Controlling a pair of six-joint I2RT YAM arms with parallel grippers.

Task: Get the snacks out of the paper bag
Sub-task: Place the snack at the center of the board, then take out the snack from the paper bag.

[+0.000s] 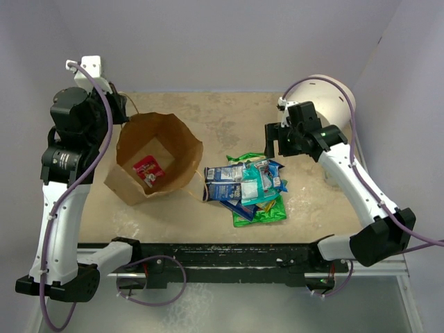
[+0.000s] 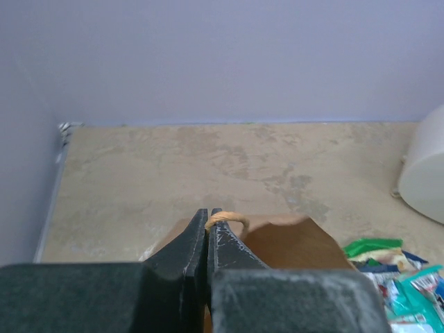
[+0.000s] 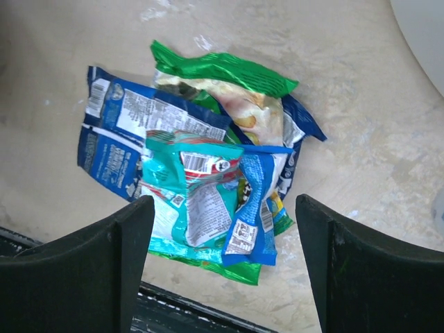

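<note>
My left gripper (image 2: 208,220) has its fingers pressed together, with the thin tan handle loop (image 2: 229,218) pinched at their tips. I judge that this hold keeps the paper bag (image 1: 119,182) propped up and its mouth gaping toward the overhead camera. Inside it, on the bottom, lies one small red-pink packet (image 1: 148,168), which looks like the only snack left in there. My right gripper (image 3: 225,208) hangs over the table (image 1: 229,125) with its fingers spread wide and nothing between them. The gap frames the heap of snacks already out of the bag. In that heap a teal packet (image 3: 191,201) lies on top, a blue-and-white packet (image 3: 121,125) spreads out to one side, and a green packet (image 3: 222,66) sits at the far end. The heap rests just beside the bag without touching it, which keeps the bag's mouth unobstructed. The white cylinder (image 1: 334,97) lies behind the right arm, well away from the work.
</note>
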